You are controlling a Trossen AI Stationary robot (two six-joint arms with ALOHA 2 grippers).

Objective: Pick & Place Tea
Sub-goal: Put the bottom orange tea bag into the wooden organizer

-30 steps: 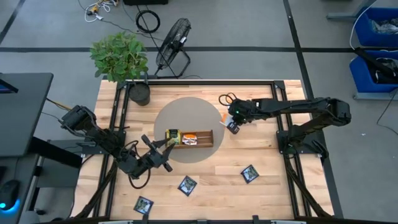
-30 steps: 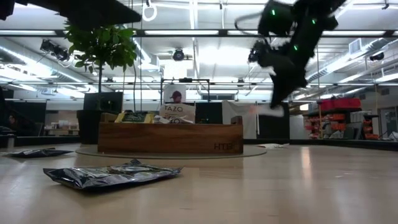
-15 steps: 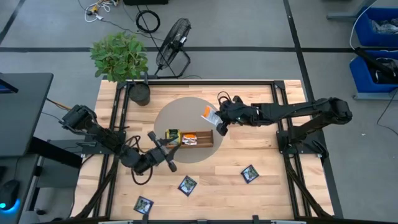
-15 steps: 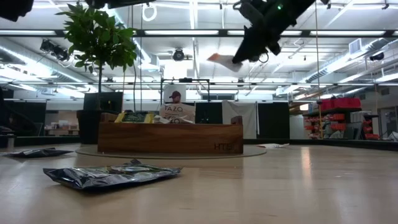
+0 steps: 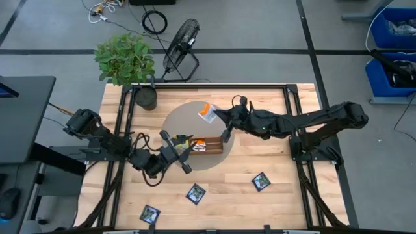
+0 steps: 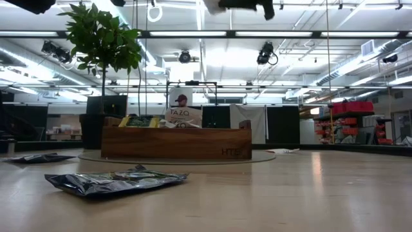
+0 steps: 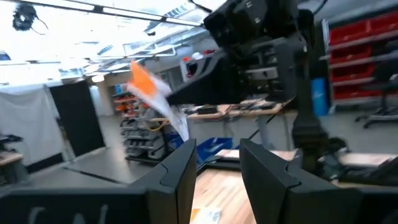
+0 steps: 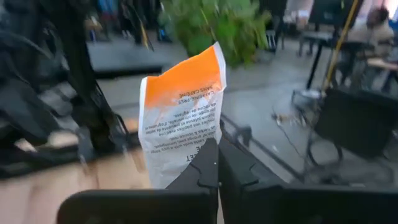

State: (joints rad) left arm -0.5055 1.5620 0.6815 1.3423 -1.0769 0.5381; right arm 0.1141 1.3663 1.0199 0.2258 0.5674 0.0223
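My right gripper (image 5: 217, 117) is shut on an orange-and-white tea sachet (image 5: 207, 112) high above the grey disc's far part, beyond the wooden tray (image 5: 199, 144). In the low view only its underside (image 6: 241, 5) shows at the top edge. The tray holds yellow-green sachets (image 6: 141, 120) and a white one (image 6: 183, 116), standing on edge. My left gripper (image 5: 184, 158) is open and hovers by the tray's left end, touching nothing. Three dark navy sachets (image 5: 195, 192) (image 5: 260, 181) (image 5: 150, 214) lie flat on the near part of the table. My right gripper pinches the sachet between its two fingers at the white end's edge (image 8: 200, 151). The fingers (image 8: 233, 169) come roughly level from the table's right. The sachet is lifted clear, and its orange end (image 8: 186, 71) sticks out beyond the fingertips, tilted (image 7: 151, 89).
A potted plant (image 5: 127, 62) stands at the table's far left corner. The grey disc (image 5: 177, 120) lies under the tray. A black cable loop (image 5: 237, 103) lies by the right arm. A fan (image 5: 181, 40) stands on the floor beyond the table.
My right gripper has carried the orange-and-white sachet up and toward the table's left, from the disc's right edge to above its far part, rising out of the low view. My left gripper has moved right, toward the tray's left end.
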